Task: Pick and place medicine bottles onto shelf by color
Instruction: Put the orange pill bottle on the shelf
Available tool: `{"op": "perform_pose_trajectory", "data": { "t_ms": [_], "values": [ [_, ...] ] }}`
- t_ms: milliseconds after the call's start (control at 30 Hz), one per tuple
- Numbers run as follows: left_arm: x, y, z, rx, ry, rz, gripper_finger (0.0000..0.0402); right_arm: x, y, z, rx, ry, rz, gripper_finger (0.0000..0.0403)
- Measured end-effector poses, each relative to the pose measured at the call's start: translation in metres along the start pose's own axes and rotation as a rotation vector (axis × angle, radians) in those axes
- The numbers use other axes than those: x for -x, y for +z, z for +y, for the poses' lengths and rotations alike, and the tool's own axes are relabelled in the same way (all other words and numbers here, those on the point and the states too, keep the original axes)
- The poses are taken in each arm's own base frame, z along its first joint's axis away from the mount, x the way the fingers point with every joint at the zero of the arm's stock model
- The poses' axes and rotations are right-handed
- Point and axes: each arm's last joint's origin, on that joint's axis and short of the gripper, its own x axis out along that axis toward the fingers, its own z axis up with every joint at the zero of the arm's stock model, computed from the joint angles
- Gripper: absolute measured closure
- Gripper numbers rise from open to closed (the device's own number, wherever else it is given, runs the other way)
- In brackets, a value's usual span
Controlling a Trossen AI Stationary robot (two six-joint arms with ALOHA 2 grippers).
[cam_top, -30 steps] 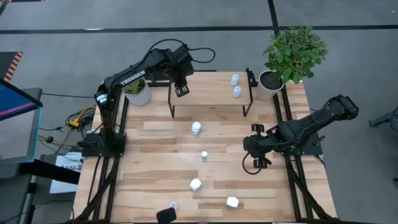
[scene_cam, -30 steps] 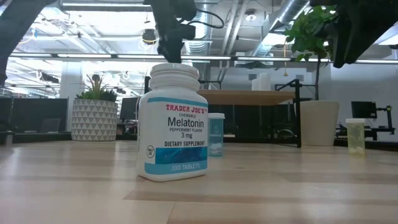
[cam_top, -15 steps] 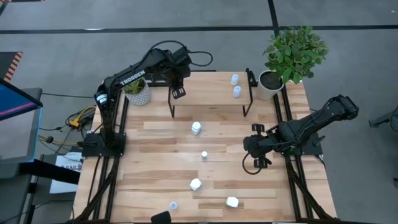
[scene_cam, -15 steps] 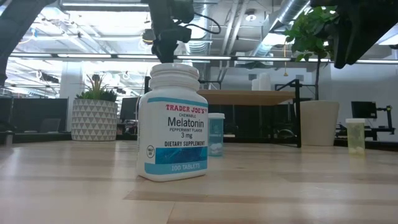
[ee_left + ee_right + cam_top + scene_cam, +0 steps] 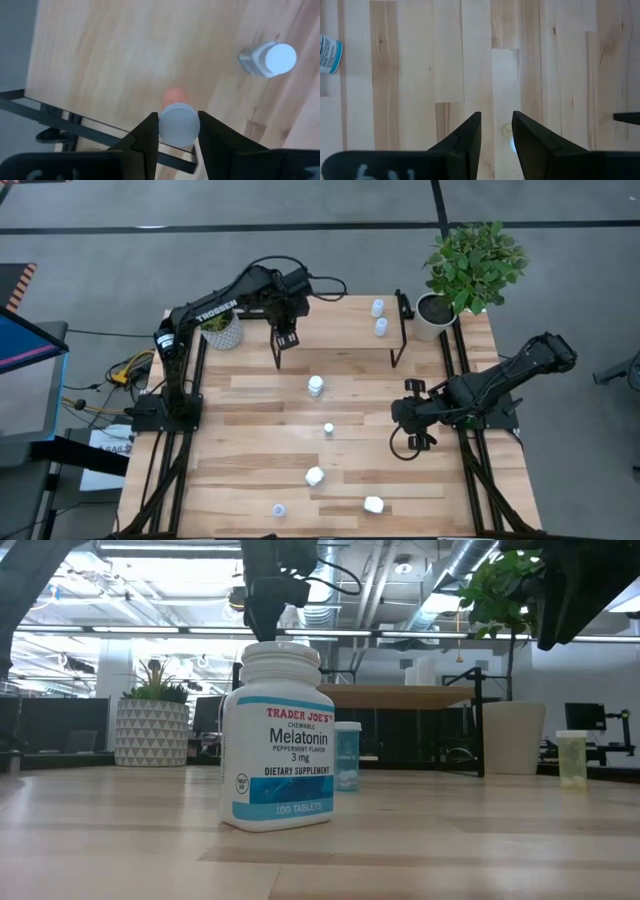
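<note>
**Left arm carrying a white-capped bottle over the shelf's left end**

Left gripper [image 5: 178, 131] is clamped on a small bottle [image 5: 178, 125]; the wrist view shows only its pale round cap between the fingers, plus a blurred orange-red patch just beyond it (body or contents, can't tell). In the high view the left gripper [image 5: 285, 337] sits over the shelf [image 5: 340, 320] at its left front corner. Two pale bottles [image 5: 379, 317] already stand at the shelf's right end.

Handling, my read: small, rigid plastic, light, smooth-walled. Likely to slip or twist if pinched off-centre, and tips easily on release. Best grip is across the body just under the cap, fingers square to the axis. The present grip looks centred.

Right gripper [image 5: 496, 131] hangs over a small yellowish bottle on the table near the right edge, fingers a narrow gap apart, holding nothing. It's idle.

Still on the table: a white bottle [image 5: 315, 386] just in front of the shelf, a small green-capped one [image 5: 328, 429] mid-table, two white ones [image 5: 314, 476] and [image 5: 374, 504] nearer the front, and a small pale one [image 5: 278, 509] by the front edge. The low view is filled by a melatonin bottle [image 5: 277, 735].

Versus a second ago: the left gripper has shifted slightly left and toward the shelf's front corner. Right arm and all table bottles are unchanged.
</note>
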Motion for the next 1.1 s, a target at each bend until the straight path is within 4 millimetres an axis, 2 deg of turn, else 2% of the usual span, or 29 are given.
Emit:
{"op": "perform_pose_trajectory", "data": {
  "t_ms": [333, 1100],
  "values": [
    [0.0004, 0.0022, -0.0100, -0.035, -0.006, -0.006, 0.0303, 0.0000, 0.0000, 0.0000, 0.000, 0.000, 0.000, 0.0272],
    [-0.0046, 0.0049, -0.0087, -0.027, 0.013, 0.001, 0.0297, 0.0000, -0.0020, -0.0009, 0.004, -0.008, 0.021, 0.0272]
  ]
}}
